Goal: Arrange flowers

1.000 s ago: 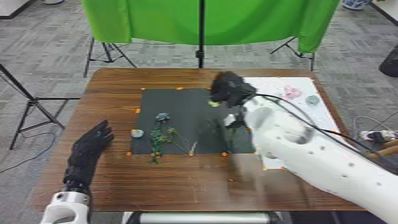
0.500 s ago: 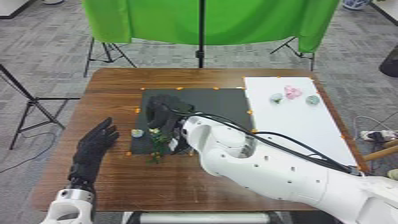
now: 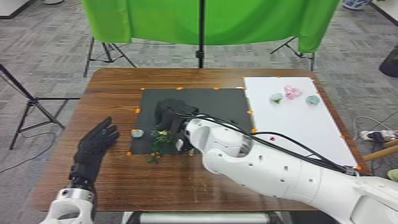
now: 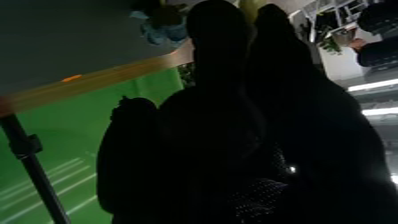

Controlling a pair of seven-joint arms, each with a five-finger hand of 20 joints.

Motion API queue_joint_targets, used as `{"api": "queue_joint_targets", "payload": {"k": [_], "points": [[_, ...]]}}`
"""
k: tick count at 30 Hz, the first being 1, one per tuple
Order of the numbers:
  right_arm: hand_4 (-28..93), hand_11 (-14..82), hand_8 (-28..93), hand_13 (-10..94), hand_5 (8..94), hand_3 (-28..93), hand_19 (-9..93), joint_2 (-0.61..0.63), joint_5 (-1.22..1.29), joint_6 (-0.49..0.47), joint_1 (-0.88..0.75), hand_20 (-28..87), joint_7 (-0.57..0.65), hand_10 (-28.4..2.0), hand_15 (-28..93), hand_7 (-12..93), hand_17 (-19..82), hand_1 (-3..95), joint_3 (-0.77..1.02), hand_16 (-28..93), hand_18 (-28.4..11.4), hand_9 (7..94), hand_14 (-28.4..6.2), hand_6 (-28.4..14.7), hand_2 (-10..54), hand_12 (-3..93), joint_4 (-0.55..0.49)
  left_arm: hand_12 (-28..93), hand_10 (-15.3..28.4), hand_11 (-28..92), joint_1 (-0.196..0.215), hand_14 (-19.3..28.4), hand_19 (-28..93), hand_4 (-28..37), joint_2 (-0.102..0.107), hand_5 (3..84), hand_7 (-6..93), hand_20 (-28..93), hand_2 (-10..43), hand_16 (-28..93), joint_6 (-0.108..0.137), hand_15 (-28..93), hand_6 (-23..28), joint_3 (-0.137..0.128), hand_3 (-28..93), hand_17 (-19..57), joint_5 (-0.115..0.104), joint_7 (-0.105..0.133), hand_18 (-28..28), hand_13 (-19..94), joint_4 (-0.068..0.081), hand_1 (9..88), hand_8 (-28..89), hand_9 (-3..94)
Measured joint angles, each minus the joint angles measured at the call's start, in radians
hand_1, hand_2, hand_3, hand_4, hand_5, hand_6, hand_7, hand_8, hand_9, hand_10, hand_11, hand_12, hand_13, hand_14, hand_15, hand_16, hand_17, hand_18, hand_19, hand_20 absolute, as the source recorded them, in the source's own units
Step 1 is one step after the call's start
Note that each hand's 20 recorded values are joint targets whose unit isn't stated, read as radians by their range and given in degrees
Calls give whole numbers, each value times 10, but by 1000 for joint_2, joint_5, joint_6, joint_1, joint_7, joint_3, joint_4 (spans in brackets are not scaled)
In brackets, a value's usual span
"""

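Near edge: white bar [image 3: 204, 218], lying below the brown table [image 3: 124, 180]. Left hand [image 3: 96, 140]: black glove, fingers straight and spread a little, over the table's left part, beside the dark sheet [image 3: 226, 99].

Right arm [image 3: 275, 172]: white, with black cables [image 3: 306, 151] along it; it crossed the near corner of the white sheet [image 3: 311, 125] and stood in the way of the dark sheet's near right part. Right hand [image 3: 172, 112]: black glove, over the dark sheet; nearly closed, but whether gripping could not be told.

Flowers, dark sheet: one pale bloom [image 3: 137, 133] at the left border; green stems [image 3: 158, 146] with a whitish bloom [image 3: 163, 133], just on the near side of the right hand. Flowers, white sheet: one small red bloom [image 3: 272, 138]; farther off, a grey-green bloom [image 3: 312, 100], a pale green bloom [image 3: 276, 97] and a pink bloom [image 3: 293, 92], near one another. Orange markers [image 3: 179, 88] ran round both sheets.

Beyond the table: black stand [image 3: 201, 52] and green cloth [image 3: 142, 20].

Obscured: sheet and stems partly under the right hand and arm, so stem ends could not be traced. Right wrist view: a blue bloom [image 4: 163, 32], cut off by the frame, near the dark glove; a yellowish sliver [image 4: 251, 6] beside it, too little to identify.
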Motion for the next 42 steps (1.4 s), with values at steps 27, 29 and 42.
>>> {"api": "queue_joint_targets", "payload": {"k": [27,29,42], "points": [[-110,170,-56,791,560,605,930,169,-140,126,-60,467,55,-189,556,85,542,264,187,332,-159,648,-102,-19,-53,255,-190,129,109,95,-2,153,40,-217,-2,337,62,183,-52,43,-36,140,35,-6,636,20,0,11,142,272,10,275,-46,351],[-101,155,-51,743,521,611,931,204,-140,126,-60,463,115,-204,596,72,532,231,242,344,-173,590,-131,-19,-62,260,-189,128,109,94,4,153,40,-217,-3,338,62,183,-51,43,-36,140,35,-10,636,20,0,11,142,272,8,275,-46,351],[-98,202,-44,768,428,604,932,343,-129,-311,-4,479,270,-199,642,55,566,256,340,326,-164,626,-115,-7,-95,273,119,129,109,94,19,153,40,-215,-6,338,63,183,-48,43,-35,141,35,-15,634,19,1,8,142,272,-1,277,-47,352]]}}
